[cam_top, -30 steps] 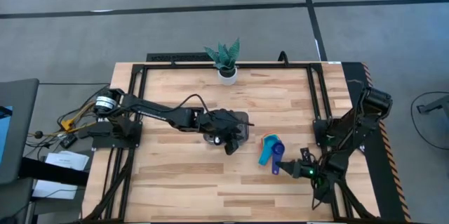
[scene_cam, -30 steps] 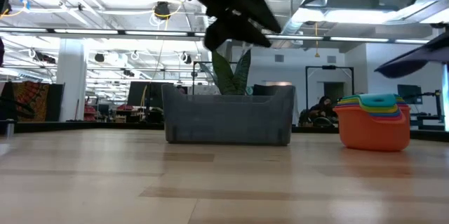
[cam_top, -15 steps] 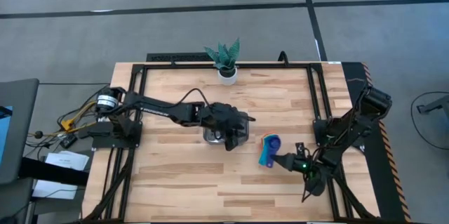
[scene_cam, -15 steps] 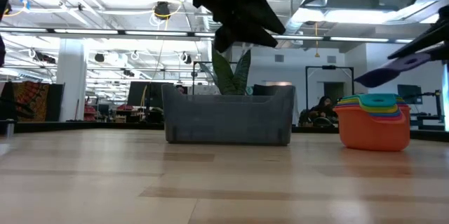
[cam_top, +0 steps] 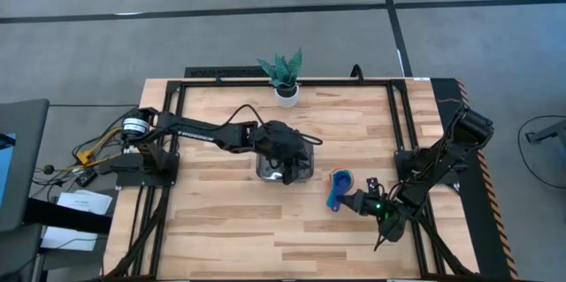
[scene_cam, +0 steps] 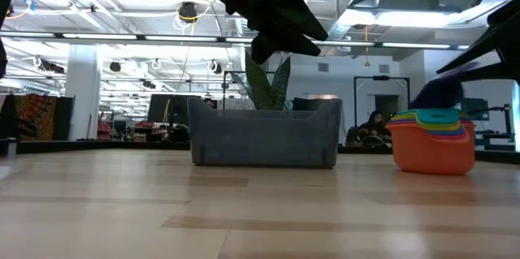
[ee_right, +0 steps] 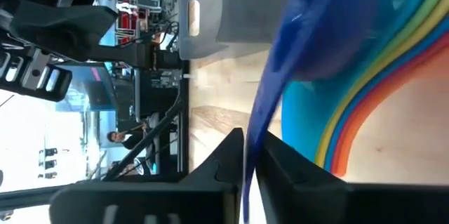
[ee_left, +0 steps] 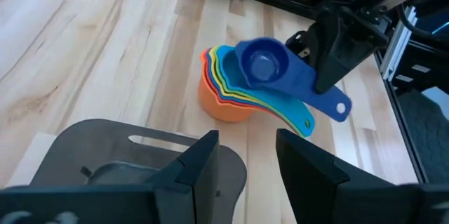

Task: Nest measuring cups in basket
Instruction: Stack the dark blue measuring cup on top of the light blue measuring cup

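The measuring cups stand nested as a stack (cam_top: 334, 190) on the table, orange outermost (ee_left: 223, 103), right of the basket. My right gripper (cam_top: 359, 201) is shut on a dark blue cup (ee_left: 262, 62) that sits mouth up at the top of the stack (scene_cam: 433, 139). The dark grey basket (scene_cam: 264, 133) stands mid-table. My left gripper (ee_left: 245, 157) hovers open above the basket (cam_top: 308, 163), with nothing between its fingers. My right gripper pinches the dark blue cup's flat handle (ee_left: 317, 89) between its two fingers, one on each flat face (ee_right: 250, 155). The fingers come nearly level from the table's right, across the handle. The cup is tilted, its bowl (scene_cam: 439, 95) at the top of the stack; I cannot tell whether it rests there.
A small plant in a white pot (cam_top: 284, 77) stands at the table's far edge, behind the basket. A black frame (cam_top: 402, 118) runs around the wooden top. Bare wood lies near and left of the basket.
My right gripper has carried the dark blue cup from just right of the stack toward the table's left, over the stack and down onto its top. My left gripper has shifted slightly toward the far edge above the basket.
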